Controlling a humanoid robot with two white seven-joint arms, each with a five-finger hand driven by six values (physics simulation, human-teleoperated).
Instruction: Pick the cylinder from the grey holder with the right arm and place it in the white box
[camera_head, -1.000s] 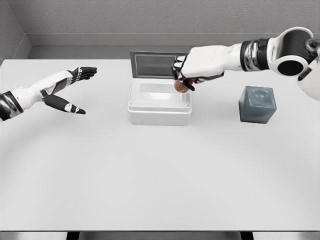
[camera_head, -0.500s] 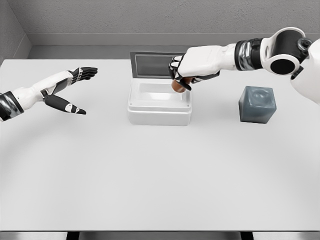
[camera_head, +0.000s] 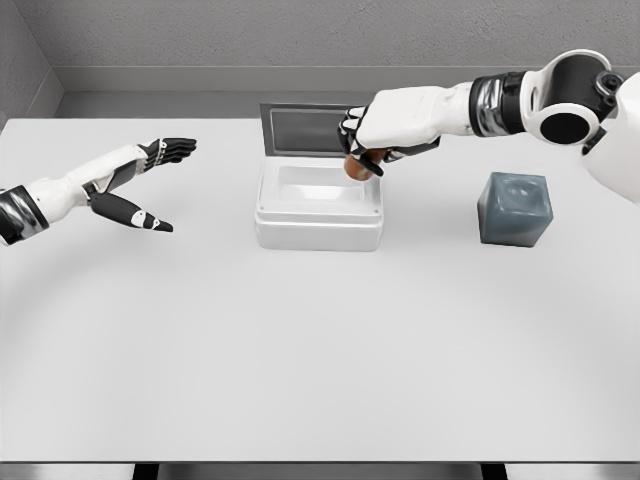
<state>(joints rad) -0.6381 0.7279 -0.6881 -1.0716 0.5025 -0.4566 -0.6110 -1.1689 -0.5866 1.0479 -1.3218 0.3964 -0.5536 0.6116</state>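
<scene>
Overhead, from the robot's head camera, a pale table (camera_head: 320, 360) fills most of the view, with a grey wall behind it. Near the middle of the far half sits the white box (camera_head: 318, 208), an open, shallow container with its lid (camera_head: 305, 130) standing upright along the back edge. Reaching in from the upper right, the white right arm stretches across to the box, and the right hand (camera_head: 372, 142) hangs over the box's back right corner, fingers curled tightly around the cylinder (camera_head: 357, 169). Only the lower end of this small brownish cylinder shows beneath the dark fingers; it is held above the box's opening, close to the right wall, and whether it touches the box cannot be told. To the right of the box, well apart from it, stands the grey holder (camera_head: 515, 208), a blue-grey cube with a round hollow in its top. On the far left, the left arm enters from the picture's edge, and the left hand (camera_head: 140, 185) floats above the table, fingers straight and thumb spread away, holding nothing, well apart from the box.
</scene>
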